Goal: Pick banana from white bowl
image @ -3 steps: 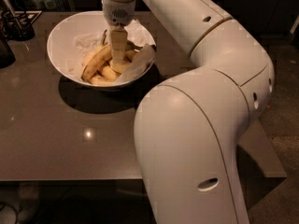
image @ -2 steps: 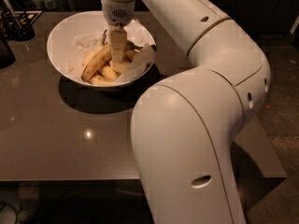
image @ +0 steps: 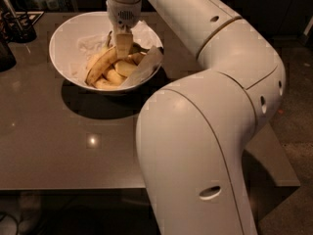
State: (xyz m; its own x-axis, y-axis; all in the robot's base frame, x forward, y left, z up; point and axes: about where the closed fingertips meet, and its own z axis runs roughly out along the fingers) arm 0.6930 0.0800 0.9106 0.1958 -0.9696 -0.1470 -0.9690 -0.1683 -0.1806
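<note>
Gripper (image: 123, 44): down inside white bowl (image: 62, 62), tip at upper end of banana (image: 100, 65); grip state can't tell
Banana: longest curved one, lying in bowl left of centre, lower end twd front-left wall
Shorter bananas (image: 125, 68): paler, piled just right of it, touching
Bowl: on grey table (image: 49, 146), back-left area
Arm (image: 220, 58): white, comes from front right, reaches over table into bowl

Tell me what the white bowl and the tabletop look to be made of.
The white bowl: likely glazed ceramic, possibly hard plastic, given its smooth, glossy white wall. The tabletop: a smooth grey-brown sheet with a semi-gloss finish, perhaps laminate or coated board, since it mirrors a light spot. The pincer hangs inside the bowl at the banana.
</note>
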